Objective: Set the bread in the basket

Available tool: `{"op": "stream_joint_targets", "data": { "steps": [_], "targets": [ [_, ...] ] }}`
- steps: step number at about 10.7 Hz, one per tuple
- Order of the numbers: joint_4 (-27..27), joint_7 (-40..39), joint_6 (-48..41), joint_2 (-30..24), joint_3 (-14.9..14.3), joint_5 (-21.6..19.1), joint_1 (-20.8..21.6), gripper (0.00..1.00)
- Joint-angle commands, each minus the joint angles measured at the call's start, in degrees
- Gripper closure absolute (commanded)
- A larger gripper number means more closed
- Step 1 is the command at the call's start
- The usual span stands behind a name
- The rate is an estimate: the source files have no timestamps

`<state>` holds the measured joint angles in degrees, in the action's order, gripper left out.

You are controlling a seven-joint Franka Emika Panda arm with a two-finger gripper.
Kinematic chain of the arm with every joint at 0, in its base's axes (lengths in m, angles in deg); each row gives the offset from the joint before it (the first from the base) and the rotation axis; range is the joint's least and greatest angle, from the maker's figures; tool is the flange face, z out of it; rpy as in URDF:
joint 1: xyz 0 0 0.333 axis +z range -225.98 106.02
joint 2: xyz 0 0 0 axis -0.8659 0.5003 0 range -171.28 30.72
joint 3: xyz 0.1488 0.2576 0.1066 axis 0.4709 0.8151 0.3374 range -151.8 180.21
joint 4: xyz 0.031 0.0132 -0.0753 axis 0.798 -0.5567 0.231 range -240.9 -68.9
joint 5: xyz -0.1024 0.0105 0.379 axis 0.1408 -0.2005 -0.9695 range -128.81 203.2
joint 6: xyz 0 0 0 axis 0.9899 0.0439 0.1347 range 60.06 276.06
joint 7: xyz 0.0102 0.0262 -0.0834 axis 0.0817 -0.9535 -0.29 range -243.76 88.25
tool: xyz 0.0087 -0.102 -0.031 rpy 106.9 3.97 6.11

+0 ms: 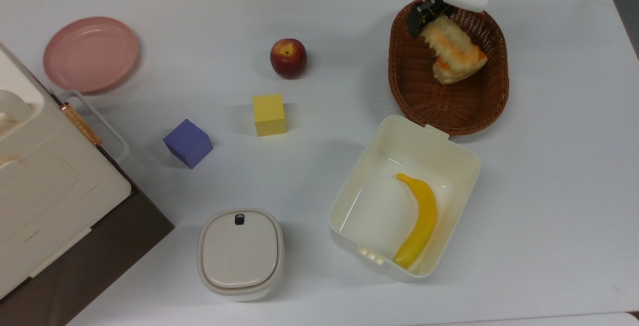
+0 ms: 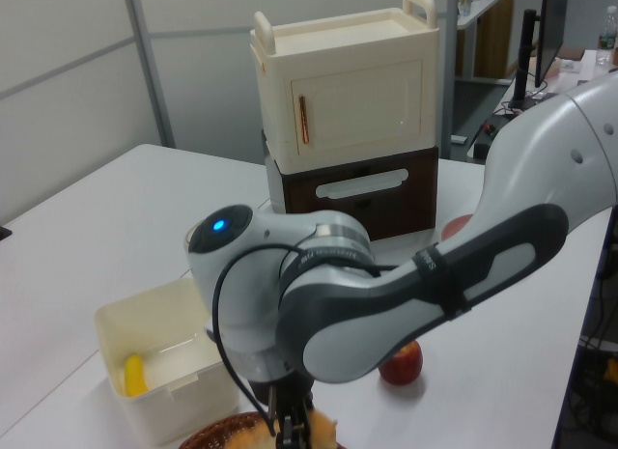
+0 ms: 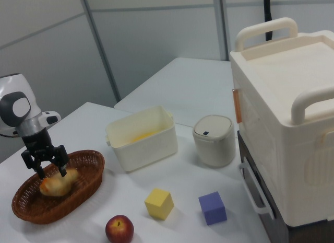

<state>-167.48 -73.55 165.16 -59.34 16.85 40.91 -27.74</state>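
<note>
Brown wicker basket [image 1: 494, 91] already under the bread [image 1: 449, 41], gripper [image 1: 430, 16] opening at the loaf's far end right above the little striped bun [image 1: 462, 69], so basically drop-off time: just let go, pull clear.

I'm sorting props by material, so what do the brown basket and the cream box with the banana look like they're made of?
The basket looks like woven wicker, dark brown and matte: its walls show a crisscross weave with a braided rim. The box looks like moulded plastic, cream and glossy: smooth walls, rounded corners, light glinting off its floor beside the banana.
</note>
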Motion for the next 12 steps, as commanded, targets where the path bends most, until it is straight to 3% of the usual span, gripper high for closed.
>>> {"op": "stream_joint_targets", "data": {
  "steps": [1,3,7,9,12],
  "targets": [
    [2.29,1.68,-2.14,-0.31,-1.15,-0.90,0.19,0.00],
    [5.71,1.51,-5.46,-0.48,-2.73,-0.20,-1.64,0.00],
    [7.57,4.40,-9.69,-5.22,-3.18,6.03,-16.12,0.00],
    [7.57,3.88,-9.44,-8.29,-3.17,5.70,-23.42,0.00],
    [7.22,3.70,-9.61,-12.16,-4.66,4.12,-28.62,0.00]
  ]
}}
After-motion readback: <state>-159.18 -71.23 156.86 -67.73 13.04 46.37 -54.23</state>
